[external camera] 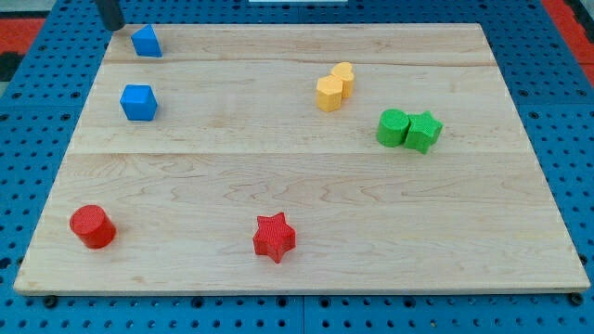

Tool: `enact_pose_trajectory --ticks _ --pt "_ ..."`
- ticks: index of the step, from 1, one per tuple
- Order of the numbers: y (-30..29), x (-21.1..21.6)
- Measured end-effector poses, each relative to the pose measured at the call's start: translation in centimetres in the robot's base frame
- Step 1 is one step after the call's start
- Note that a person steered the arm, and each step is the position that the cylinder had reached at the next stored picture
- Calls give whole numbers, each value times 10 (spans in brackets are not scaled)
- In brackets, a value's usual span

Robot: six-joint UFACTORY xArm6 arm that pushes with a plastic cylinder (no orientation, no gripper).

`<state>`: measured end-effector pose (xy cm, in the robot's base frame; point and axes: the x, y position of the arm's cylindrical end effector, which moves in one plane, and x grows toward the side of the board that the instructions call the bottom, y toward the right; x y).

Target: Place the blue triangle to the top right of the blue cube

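The blue triangle (147, 42) lies near the board's top left corner. The blue cube (138, 102) sits just below it, slightly to the left. My tip (113, 26) shows as a dark rod at the view's top left, just left of the blue triangle and a little above it, a small gap apart.
Two yellow blocks (334, 86) touch each other at the upper middle right. A green cylinder (393, 127) and a green star (424, 132) stand together on the right. A red cylinder (92, 227) is at the bottom left, a red star (274, 237) at the bottom middle. The wooden board (306, 186) rests on blue pegboard.
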<state>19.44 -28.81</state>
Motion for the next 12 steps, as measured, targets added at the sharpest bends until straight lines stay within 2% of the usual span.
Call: enact_pose_trajectory --ticks 4,7,8,9,11,12 --pt "67 20" --pt "115 78" --pt "115 79" --pt "84 50" --pt "64 112" --pt "59 95"
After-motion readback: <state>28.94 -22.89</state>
